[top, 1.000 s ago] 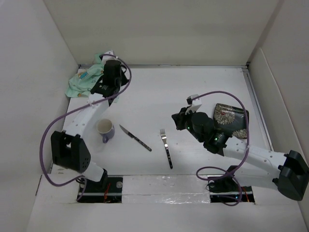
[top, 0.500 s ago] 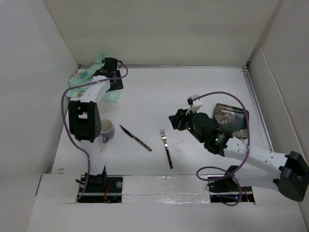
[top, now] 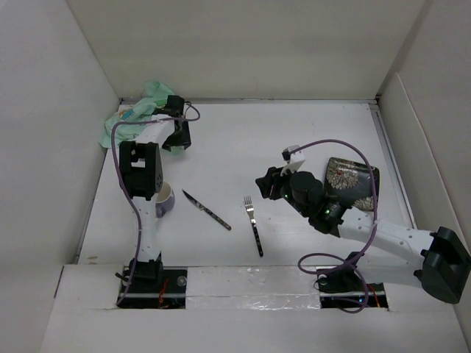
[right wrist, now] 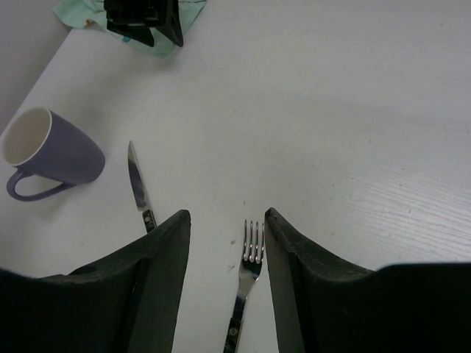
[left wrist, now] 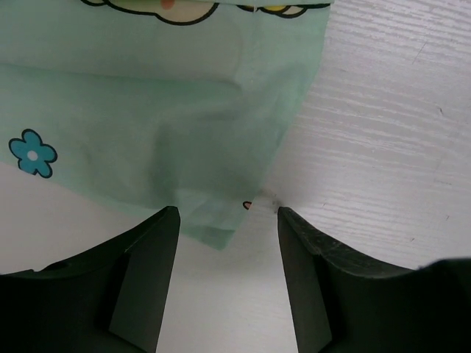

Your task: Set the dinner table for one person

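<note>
The dinner table (top: 243, 140) is a white surface with white panels round it. A mint-green printed cloth (top: 136, 114) lies bunched at its back left. My left gripper (top: 174, 141) hovers open at the cloth's near corner. In the left wrist view that corner (left wrist: 147, 125) lies just ahead of the open gripper (left wrist: 227, 220). A fork (top: 254, 224) and a knife (top: 206, 209) lie near the front centre. My right gripper (top: 266, 184) is open above the fork's tines (right wrist: 252, 246), which show between its fingers (right wrist: 165, 265).
A purple mug (top: 165, 200) stands left of the knife (right wrist: 138, 184), partly behind the left arm. A dark patterned plate (top: 353, 180) lies at the right, partly under the right arm. The mug (right wrist: 59, 151) also shows in the right wrist view.
The left arm has reached down and its gripper has come to the cloth's near corner, jaws now apart. The right gripper has opened over the fork.
</note>
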You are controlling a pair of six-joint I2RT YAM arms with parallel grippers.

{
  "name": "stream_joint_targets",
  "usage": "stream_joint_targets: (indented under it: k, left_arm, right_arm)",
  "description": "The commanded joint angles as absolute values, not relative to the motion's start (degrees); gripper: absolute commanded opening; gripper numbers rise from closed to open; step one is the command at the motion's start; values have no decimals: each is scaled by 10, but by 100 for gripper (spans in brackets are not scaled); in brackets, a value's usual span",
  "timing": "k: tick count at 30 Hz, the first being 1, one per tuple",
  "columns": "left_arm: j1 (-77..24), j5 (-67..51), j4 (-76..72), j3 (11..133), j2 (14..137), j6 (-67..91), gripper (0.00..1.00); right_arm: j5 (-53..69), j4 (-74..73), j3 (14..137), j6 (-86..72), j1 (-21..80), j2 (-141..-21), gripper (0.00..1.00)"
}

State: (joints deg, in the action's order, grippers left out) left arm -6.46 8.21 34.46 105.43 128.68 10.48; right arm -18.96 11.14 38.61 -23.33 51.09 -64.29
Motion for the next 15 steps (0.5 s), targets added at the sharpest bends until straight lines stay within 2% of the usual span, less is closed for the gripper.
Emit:
stream_joint_targets:
  k: [1, 6, 10, 11, 14, 15]
  left_arm:
    - [-68, 86, 363, 1077, 1293, 95, 53]
    - [-79, 112, 360, 1067, 1312, 93, 51]
    - [-84, 126, 352, 1059, 1313, 95, 29]
    - [-84, 125, 349, 1059, 1311, 94, 18]
    - [-90, 121, 351, 1064, 1311, 93, 0]
    - [-90, 113, 357, 1076, 1310, 96, 0]
  right_arm:
    - [-193, 141, 402, -224, 516, -642, 51]
    - [-202, 144, 397, -225, 516, -633, 51]
    - [-205, 141, 397, -227, 516, -627, 51]
    - [-208, 141, 395, -228, 516, -627, 51]
    - [-208, 141, 397, -227, 516, -627, 51]
    - [-212, 141, 396, -227, 516, -627, 51]
